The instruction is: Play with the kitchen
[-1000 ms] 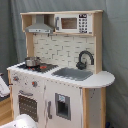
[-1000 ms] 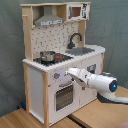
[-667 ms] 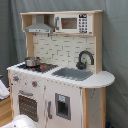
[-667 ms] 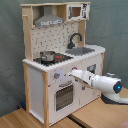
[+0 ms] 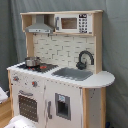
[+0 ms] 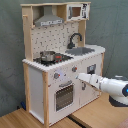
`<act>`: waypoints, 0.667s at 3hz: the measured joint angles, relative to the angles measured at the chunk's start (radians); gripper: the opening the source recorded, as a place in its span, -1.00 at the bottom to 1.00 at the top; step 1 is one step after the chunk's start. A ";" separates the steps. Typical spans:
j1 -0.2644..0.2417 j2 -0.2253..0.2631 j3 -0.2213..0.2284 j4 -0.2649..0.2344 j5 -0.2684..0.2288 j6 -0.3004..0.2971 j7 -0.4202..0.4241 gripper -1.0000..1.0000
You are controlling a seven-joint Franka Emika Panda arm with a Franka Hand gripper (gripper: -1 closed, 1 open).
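The kitchen is a tall white and light-wood toy, seen in both exterior views. It has a range hood, a microwave, a black faucet, a grey sink and a hob with a small metal pot. Below are red-centred knobs and an oven door with a handle. In the second exterior view my gripper points left at the kitchen's front, just right of the oven door and below a knob. It holds nothing that I can see.
The white arm reaches in from the second exterior view's right, over a wooden table top. A grey curtain hangs behind the kitchen. A white part shows at the first exterior view's bottom left.
In the second exterior view the arm has shifted slightly right and down, a little away from the knobs. The kitchen looks unchanged.
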 joint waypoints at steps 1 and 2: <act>0.032 -0.007 0.010 -0.010 -0.032 -0.026 -0.085 1.00; 0.032 -0.007 0.010 -0.021 -0.041 -0.024 -0.198 1.00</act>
